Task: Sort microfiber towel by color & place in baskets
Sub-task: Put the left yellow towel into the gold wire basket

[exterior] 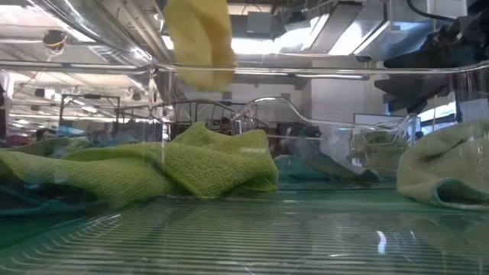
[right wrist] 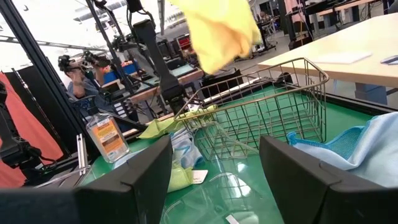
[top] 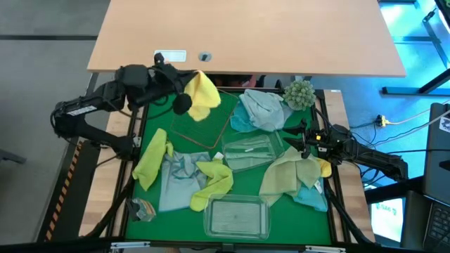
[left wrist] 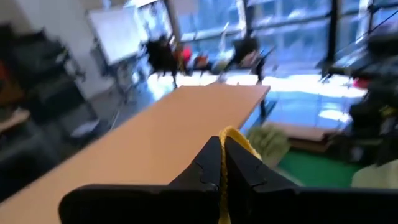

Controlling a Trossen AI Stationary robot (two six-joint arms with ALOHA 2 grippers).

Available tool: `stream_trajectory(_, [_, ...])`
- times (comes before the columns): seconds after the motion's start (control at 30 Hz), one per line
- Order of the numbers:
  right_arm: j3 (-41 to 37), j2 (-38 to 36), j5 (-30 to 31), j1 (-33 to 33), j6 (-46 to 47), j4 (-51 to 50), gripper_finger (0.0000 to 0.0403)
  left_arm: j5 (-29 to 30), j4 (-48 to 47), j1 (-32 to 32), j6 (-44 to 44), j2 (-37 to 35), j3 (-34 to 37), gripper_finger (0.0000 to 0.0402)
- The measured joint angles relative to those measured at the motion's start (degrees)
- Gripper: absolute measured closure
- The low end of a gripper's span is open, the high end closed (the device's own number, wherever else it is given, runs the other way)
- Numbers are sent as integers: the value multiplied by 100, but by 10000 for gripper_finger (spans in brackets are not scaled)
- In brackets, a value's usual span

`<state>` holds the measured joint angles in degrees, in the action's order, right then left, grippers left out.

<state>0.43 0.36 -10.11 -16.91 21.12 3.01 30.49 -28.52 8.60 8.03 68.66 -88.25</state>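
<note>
My left gripper (top: 187, 91) (left wrist: 222, 148) is shut on a yellow towel (top: 203, 95) (exterior: 200, 42) (right wrist: 221, 28), held up over the far part of the brown wire basket (top: 200, 121) (right wrist: 267, 106). My right gripper (top: 299, 138) (right wrist: 214, 180) is open and touches nothing, beside the near-middle clear tub (top: 249, 151). A second clear tub (top: 237, 216) stands at the near edge. Loose on the green mat lie a lime towel (top: 151, 158), a yellow towel (top: 214, 179), a grey-blue towel (top: 179, 176), a light blue towel (top: 260, 109) (right wrist: 360, 149) and an olive towel (top: 288, 172) lying on a teal one (top: 311, 195). My left gripper pinches the yellow towel between its two shut fingers; a yellow edge (left wrist: 232, 134) shows at the fingertips, and whether it is one layer or several I cannot tell. The fingers come level from the table's left. The towel hangs lifted clear above the wire basket.
A grey-green ball plant (top: 299, 93) sits at the mat's far right corner. A small grey-and-orange bundle (top: 140, 208) lies at the near left corner. A wooden table (top: 246, 31) stands beyond the mat. A bottle (right wrist: 107, 137) shows on the mat in the right wrist view.
</note>
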Motion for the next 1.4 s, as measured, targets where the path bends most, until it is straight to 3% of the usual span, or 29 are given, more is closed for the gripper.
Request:
stream_trajectory(0.37, [-2, 0, 0, 0, 2, 1, 162, -556, -2009, 556, -1240, 1014, 10, 401])
stream_trajectory(0.6, [9, -2, -36, 2, 18, -1, 162, -662, -2075, 746, -1111, 2065, 12, 401])
stream_trajectory(0.77, [217, 0, -416, 2, 31, -5, 162, -1084, -2113, 894, -898, 2694, 11, 401])
stream_trajectory(1.0, [644, 0, -795, 4, 6, -68, 162, -1111, -2309, 1103, -896, 3331, 11, 401])
stream_trajectory(1.17, [1057, 0, -953, 4, 5, -797, 162, -1133, -2328, 1137, -896, 3644, 13, 397])
stream_trajectory(1.4, [1772, 0, -951, 4, 2, -2266, 162, -1074, -2327, 1137, -930, 3714, 13, 348])
